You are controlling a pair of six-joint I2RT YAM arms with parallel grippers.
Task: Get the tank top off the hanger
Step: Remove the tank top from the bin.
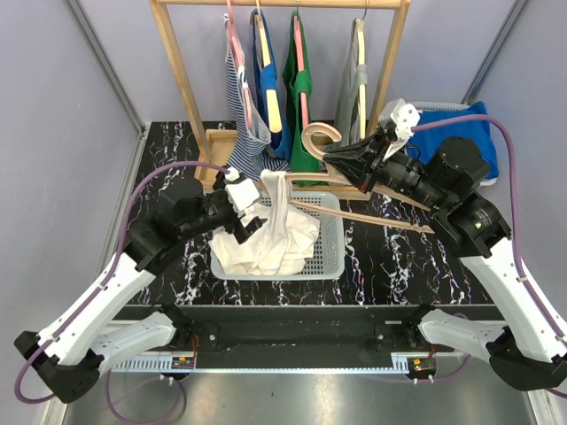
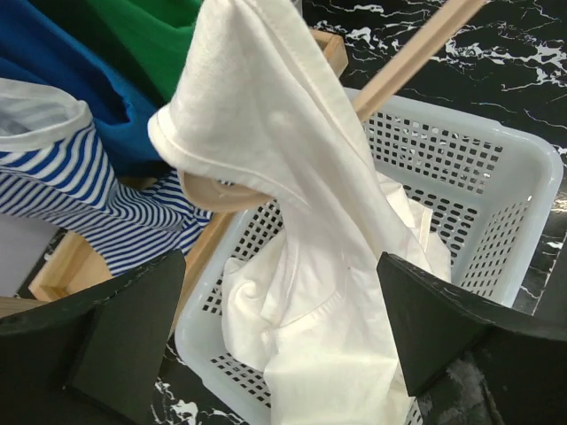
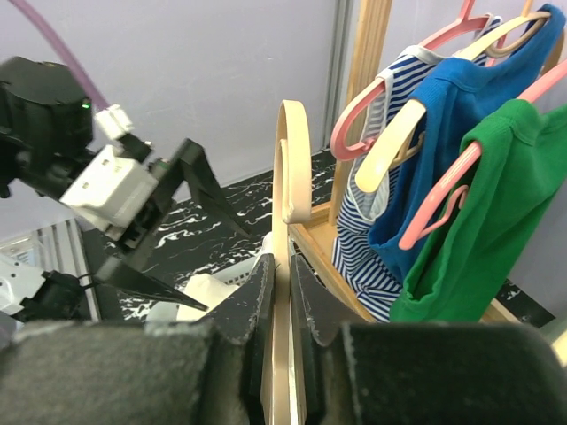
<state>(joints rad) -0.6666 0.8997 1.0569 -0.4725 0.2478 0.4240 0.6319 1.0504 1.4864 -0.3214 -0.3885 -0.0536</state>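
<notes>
A white tank top [image 1: 276, 202] hangs by one strap over the left end of a wooden hanger [image 1: 372, 217], and its body is piled in a white basket [image 1: 330, 257]. My right gripper [image 1: 337, 161] is shut on the hanger's neck just below the hook [image 3: 292, 159]; in the right wrist view the gripper [image 3: 282, 262] pinches the wood. My left gripper [image 1: 254, 215] is open beside the tank top. In the left wrist view its fingers [image 2: 124, 328] stand wide on either side of the hanging white cloth [image 2: 292, 177], and the gripper [image 2: 283, 345] is above the basket [image 2: 496, 168].
A wooden clothes rack [image 1: 177, 71] stands behind the basket with striped [image 1: 244, 106], blue [image 1: 266, 80], green [image 1: 301, 97] and grey [image 1: 353, 88] tops on hangers. A blue cloth [image 1: 461, 133] lies at the back right. The table is black marble [image 1: 390, 257].
</notes>
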